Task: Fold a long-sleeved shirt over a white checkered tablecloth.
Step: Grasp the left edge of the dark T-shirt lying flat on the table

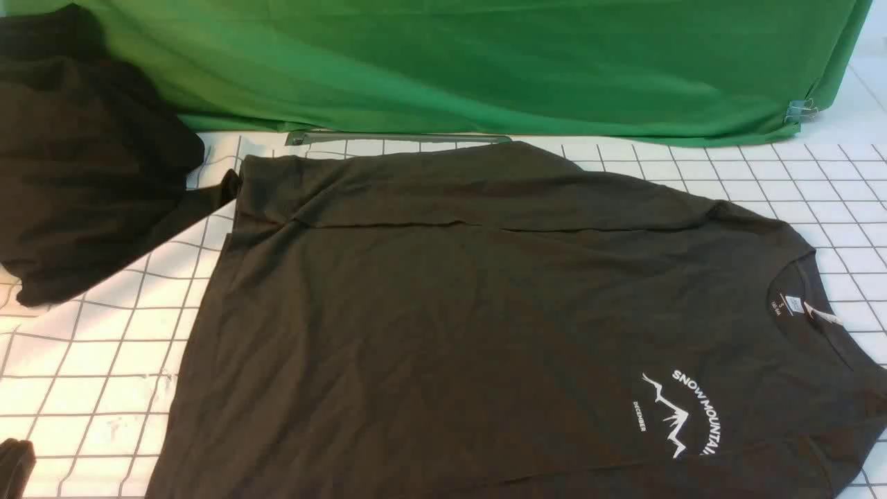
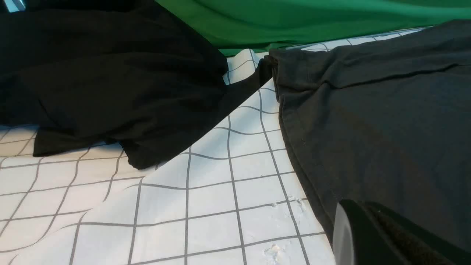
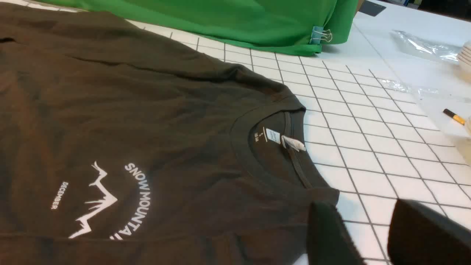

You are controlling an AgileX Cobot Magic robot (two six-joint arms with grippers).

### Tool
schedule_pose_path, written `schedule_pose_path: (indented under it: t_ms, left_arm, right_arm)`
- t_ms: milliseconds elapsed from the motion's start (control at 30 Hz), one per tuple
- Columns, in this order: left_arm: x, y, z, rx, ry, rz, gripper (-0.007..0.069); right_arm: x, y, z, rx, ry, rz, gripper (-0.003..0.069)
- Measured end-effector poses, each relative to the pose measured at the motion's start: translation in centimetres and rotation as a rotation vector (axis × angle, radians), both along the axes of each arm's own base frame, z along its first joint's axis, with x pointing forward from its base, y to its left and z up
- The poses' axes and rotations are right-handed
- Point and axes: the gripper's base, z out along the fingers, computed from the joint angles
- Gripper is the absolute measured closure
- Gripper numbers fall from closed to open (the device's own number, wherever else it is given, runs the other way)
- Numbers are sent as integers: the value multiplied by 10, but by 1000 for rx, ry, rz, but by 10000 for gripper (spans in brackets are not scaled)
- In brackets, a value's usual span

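Note:
The long-sleeved shirt (image 1: 485,312) lies flat on the white checkered tablecloth (image 1: 90,374). Its collar and neck label (image 1: 793,305) are at the right, with the white "SNOW MOUNTAIN" print (image 1: 682,416) near the front. One sleeve is folded across the far side of the body. In the left wrist view my left gripper (image 2: 362,228) is shut with nothing in it, near the shirt's hem (image 2: 294,165). In the front view only a dark tip shows at the bottom left corner. In the right wrist view my right gripper (image 3: 360,208) is open by the shoulder edge (image 3: 327,195) below the collar (image 3: 272,140), holding nothing.
A blacker heap of cloth (image 1: 83,173) lies at the far left, one end touching the shirt's corner. A plain green cloth (image 1: 485,62) hangs along the back, held by a binder clip (image 1: 797,111). Clear plastic (image 3: 423,46) and a pencil (image 3: 452,117) lie to the right.

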Motion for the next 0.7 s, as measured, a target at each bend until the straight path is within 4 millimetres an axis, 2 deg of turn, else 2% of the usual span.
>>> schedule_pose_path:
  t_ms: [700]
  left_arm:
    - [0, 0, 2, -20, -23, -1, 622]
  right_arm:
    - [0, 0, 0, 0, -1, 0, 417]
